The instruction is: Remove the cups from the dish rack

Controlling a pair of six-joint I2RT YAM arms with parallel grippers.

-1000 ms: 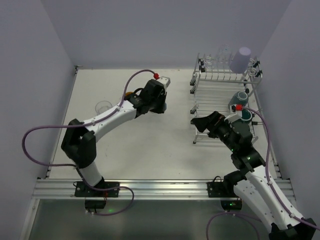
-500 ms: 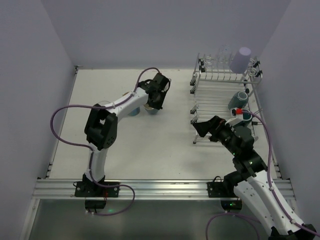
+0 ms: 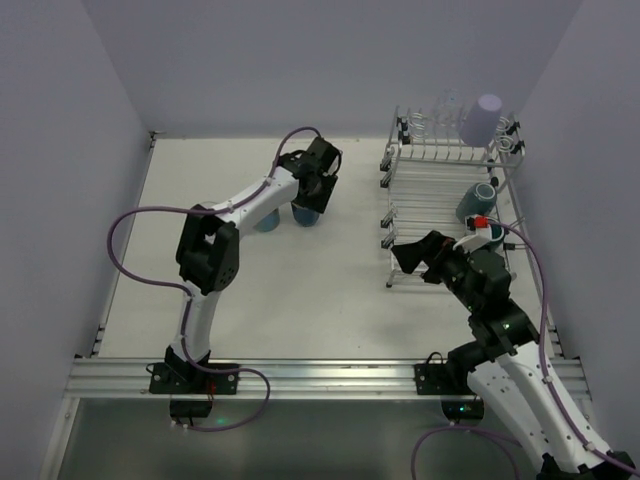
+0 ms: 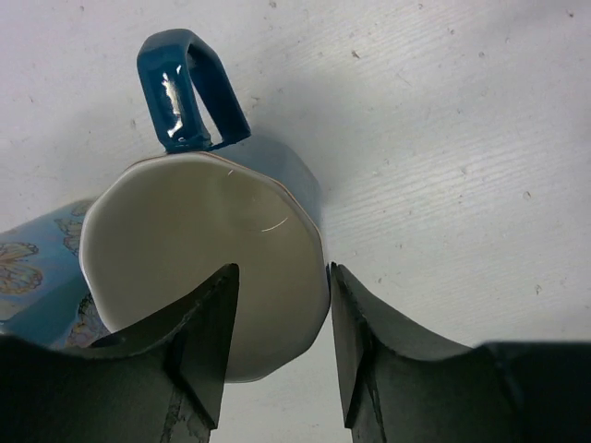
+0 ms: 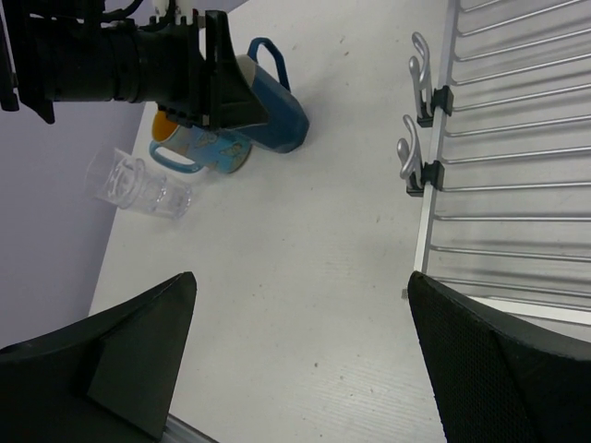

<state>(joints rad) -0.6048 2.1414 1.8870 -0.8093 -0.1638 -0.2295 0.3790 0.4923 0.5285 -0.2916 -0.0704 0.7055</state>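
A blue mug (image 4: pixel 203 249), white inside, stands on the table with its handle (image 4: pixel 185 92) pointing away. My left gripper (image 4: pixel 282 268) is open astride its rim, one finger inside and one outside. The same blue mug (image 3: pixel 305 215) sits under my left gripper (image 3: pixel 315 188) in the top view. A patterned blue mug (image 5: pixel 199 148), orange inside, stands beside it, and a clear glass (image 5: pixel 138 185) stands nearby. The dish rack (image 3: pixel 440 190) holds a lavender tumbler (image 3: pixel 481 118), a dark teal mug (image 3: pixel 478 200) and clear glasses (image 3: pixel 448 108). My right gripper (image 5: pixel 302 277) hangs open and empty beside the rack.
Purple walls enclose the white table on three sides. The rack's near edge and its hooks (image 5: pixel 420 111) are close to my right gripper's right finger. A metal rail (image 3: pixel 300 375) runs along the table's near edge.
The left arm swung toward the back and set the blue mug down beside the patterned mug, then its jaws opened. The right arm barely shifted.
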